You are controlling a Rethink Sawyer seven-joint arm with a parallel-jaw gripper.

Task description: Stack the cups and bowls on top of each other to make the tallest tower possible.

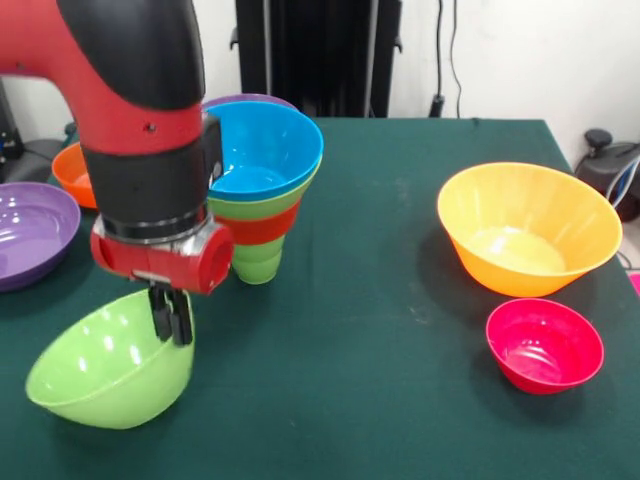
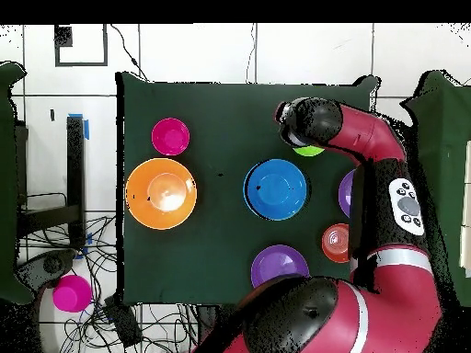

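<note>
My gripper (image 1: 172, 316) is shut on the right rim of a lime-green bowl (image 1: 105, 372), which sits tilted at the table's front left. In the overhead view only a sliver of this bowl (image 2: 310, 151) shows under the arm's wrist (image 2: 304, 122). Just behind stands the tower (image 1: 260, 200): a light-green cup (image 1: 257, 264) at the base, then orange-red, green and blue bowl rims, with the blue bowl (image 2: 275, 188) on top. A large orange bowl (image 1: 528, 228) and a small pink-red bowl (image 1: 545, 346) stand to the right.
A purple bowl (image 1: 30, 232) and a small orange-red bowl (image 1: 70, 172) stand at the left, partly behind the arm. Another purple bowl (image 1: 250, 100) is behind the tower. The green table (image 1: 400, 330) has open room between tower and orange bowl.
</note>
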